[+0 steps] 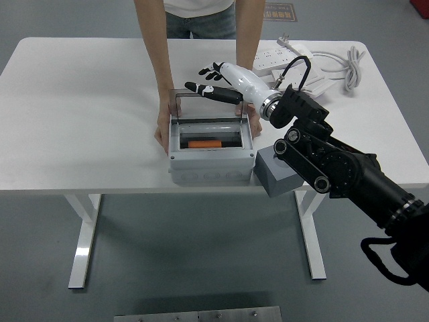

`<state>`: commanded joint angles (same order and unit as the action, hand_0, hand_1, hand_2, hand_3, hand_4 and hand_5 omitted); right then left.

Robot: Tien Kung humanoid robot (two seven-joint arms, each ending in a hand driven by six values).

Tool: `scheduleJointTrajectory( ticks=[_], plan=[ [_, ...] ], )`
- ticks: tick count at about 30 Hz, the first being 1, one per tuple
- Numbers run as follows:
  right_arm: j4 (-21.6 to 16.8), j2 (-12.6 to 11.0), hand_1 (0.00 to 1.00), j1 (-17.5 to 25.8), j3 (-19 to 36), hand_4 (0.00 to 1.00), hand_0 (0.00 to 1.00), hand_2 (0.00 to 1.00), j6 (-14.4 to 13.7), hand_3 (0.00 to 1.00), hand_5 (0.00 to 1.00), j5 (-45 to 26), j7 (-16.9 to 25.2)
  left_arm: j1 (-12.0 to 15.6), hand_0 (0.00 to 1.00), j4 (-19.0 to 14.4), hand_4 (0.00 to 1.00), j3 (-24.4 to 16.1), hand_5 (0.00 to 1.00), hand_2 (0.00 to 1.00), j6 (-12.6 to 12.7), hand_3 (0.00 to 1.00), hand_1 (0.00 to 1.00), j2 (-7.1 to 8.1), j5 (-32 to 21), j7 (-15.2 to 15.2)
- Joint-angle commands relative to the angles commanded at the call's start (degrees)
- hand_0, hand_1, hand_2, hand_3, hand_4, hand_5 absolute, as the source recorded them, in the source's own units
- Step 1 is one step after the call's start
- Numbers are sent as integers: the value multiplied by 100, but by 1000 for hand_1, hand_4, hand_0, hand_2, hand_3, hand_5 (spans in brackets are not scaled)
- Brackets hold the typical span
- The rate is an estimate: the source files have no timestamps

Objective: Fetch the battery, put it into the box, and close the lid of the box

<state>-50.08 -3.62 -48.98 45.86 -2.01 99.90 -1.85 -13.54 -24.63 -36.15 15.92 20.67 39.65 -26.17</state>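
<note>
Head view gives us a white table (80, 100) with a grey junction box (210, 161) near its front edge. We see the orange battery (204, 143) lying flat inside the box, in the open compartment. The box's clear smoky lid (208, 104) stands raised at the far side, roughly upright.

Our right hand (218, 79) reaches in from the right on a white forearm, the black arm behind it crossing the lower right of the picture. Its fingers (204, 89) are stretched out and relaxed, holding nothing; the lowest one lies along the lid's top edge, and we cannot tell whether it touches. We do not see our left arm.

A person stands at the far side of the table. We see 2 bare forearms come down to the box: 1 hand (161, 131) rests against its left wall, the other hand (255, 124) against its right wall.

Just beside the box on the right sits a grey block (271, 174) at the table's front edge, partly behind our arm. At the far right corner lie a white power strip (278, 57) and a coiled white cable (348, 64).
</note>
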Motion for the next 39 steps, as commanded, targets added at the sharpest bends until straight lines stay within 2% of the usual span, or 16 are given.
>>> scheduleJointTrajectory(
  ticks=[9,17,18,23,24,39],
  plan=[
    [-60,-63,815,49,-281,998,985,788,61,822,998,-89,-68,15,622,2,593,34,15,585,11,596,689,-8,-51,26],
    [-325,-211,809,70,-398,998,974,785,70,823,998,-87,-145,44,622,7,592,75,17,584,40,596,689,-9,-138,64],
    [-363,-230,793,72,-410,998,948,781,70,821,998,-83,-155,47,623,7,593,80,18,584,43,596,689,-10,-149,69],
    [-517,-297,793,83,-464,998,948,781,87,821,998,-55,-210,62,623,8,593,103,18,584,54,596,689,-15,-190,85],
    [-528,-302,746,84,-467,998,887,755,91,814,998,-52,-215,64,623,8,593,107,20,584,54,596,689,-15,-196,88],
    [-640,-342,715,179,-604,998,850,735,105,808,998,-66,-249,82,623,8,594,122,22,584,61,596,689,-17,-218,99]
  ],
)
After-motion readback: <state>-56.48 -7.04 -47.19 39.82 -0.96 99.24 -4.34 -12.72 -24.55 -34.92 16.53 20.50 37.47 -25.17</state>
